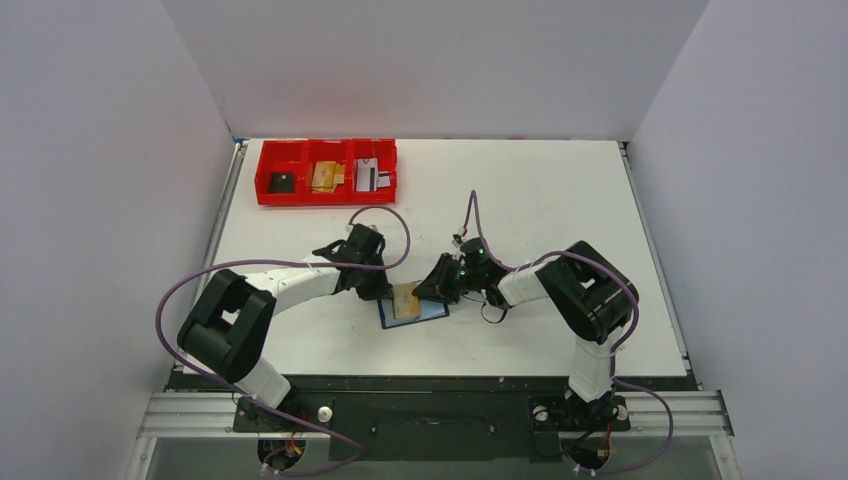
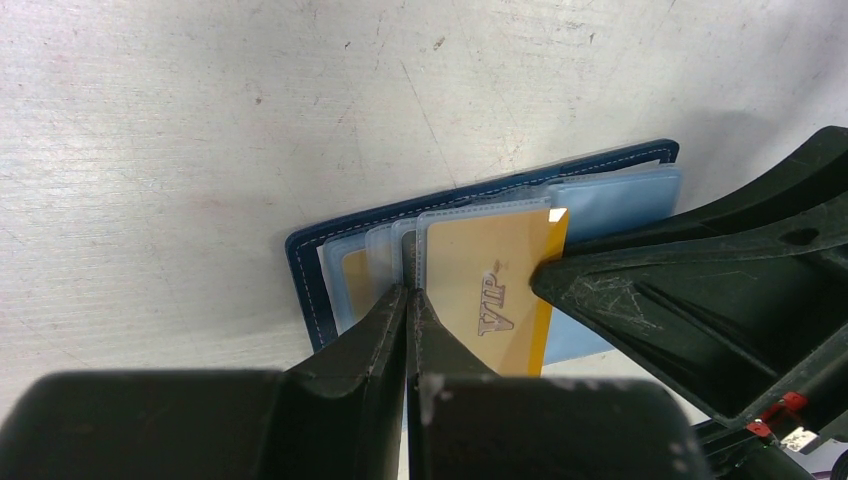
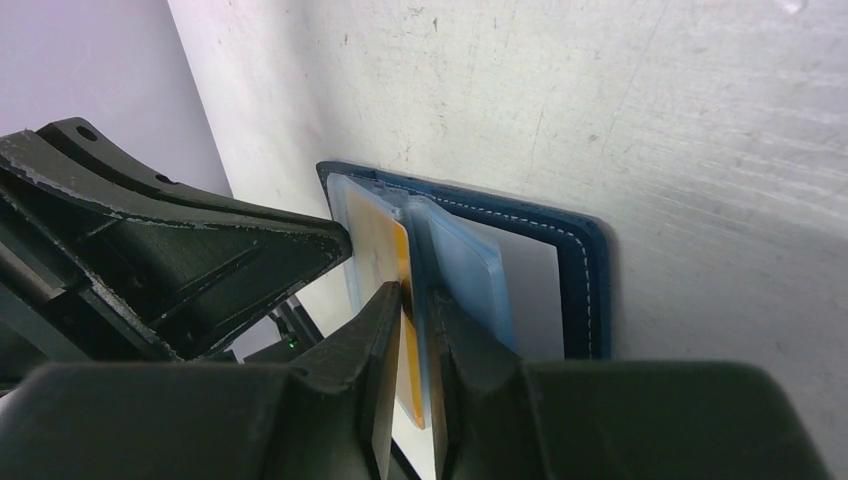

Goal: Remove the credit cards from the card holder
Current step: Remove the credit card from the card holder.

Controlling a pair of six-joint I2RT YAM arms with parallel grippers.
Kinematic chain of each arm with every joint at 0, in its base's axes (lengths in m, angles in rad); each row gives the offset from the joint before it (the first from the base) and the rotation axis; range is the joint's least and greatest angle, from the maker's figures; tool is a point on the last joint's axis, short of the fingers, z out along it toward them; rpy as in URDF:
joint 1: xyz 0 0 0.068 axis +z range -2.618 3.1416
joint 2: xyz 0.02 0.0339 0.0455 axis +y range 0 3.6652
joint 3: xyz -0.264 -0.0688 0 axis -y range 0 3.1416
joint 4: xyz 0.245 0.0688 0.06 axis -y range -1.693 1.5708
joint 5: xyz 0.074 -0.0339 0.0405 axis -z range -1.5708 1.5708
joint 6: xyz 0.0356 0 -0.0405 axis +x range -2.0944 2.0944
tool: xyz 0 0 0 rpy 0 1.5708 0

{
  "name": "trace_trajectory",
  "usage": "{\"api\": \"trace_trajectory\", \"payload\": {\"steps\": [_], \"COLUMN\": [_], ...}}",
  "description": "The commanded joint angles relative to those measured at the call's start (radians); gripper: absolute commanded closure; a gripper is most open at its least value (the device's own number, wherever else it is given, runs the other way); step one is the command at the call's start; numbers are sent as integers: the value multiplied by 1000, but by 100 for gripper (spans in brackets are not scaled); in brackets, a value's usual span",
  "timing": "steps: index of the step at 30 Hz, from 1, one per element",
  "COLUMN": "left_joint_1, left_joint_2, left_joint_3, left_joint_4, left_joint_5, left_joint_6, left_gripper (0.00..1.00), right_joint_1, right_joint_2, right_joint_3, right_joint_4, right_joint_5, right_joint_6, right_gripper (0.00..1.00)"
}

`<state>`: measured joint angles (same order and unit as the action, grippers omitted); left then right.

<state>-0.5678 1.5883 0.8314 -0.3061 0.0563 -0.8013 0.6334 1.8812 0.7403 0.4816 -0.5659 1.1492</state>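
Card holder (image 1: 430, 312) boxed by left gripper (image 2: 408, 292), right gripper (image 3: 417, 290); seemingly tight.

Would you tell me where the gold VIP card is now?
Top view: the gold card sits in the open card holder, centre-front on the table; the right wrist view shows it between the right gripper's fingers.

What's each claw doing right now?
Left claw: shut, tips at the card holder's clear sleeves; nothing clearly held.
Right claw: slightly apart around the gold VIP card; grip cannot be told.
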Motion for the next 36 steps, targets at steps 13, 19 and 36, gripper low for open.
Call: {"api": "trace_trajectory", "payload": {"steps": [13,19,36], "left_joint_1": [3,3,3], "left_joint_2": [58,60,70], "left_joint_3": [-20,-18,-16], "left_joint_4": [-59,-59,-59], "left_joint_5": [-44,-44,-44], "left_joint_6": [19,20,23], "left_gripper": [100,100,100], "right_joint_1": [-23,-28,-58], "right_joint_2": [-53,-84,-129], "right_joint_3": [-33,-38,-57], "right_joint_4": [51,-26,-163], "right_joint_5": [19,58,119], "right_joint_6": [1,-49,-160], "right_gripper": [99,100,100]}}
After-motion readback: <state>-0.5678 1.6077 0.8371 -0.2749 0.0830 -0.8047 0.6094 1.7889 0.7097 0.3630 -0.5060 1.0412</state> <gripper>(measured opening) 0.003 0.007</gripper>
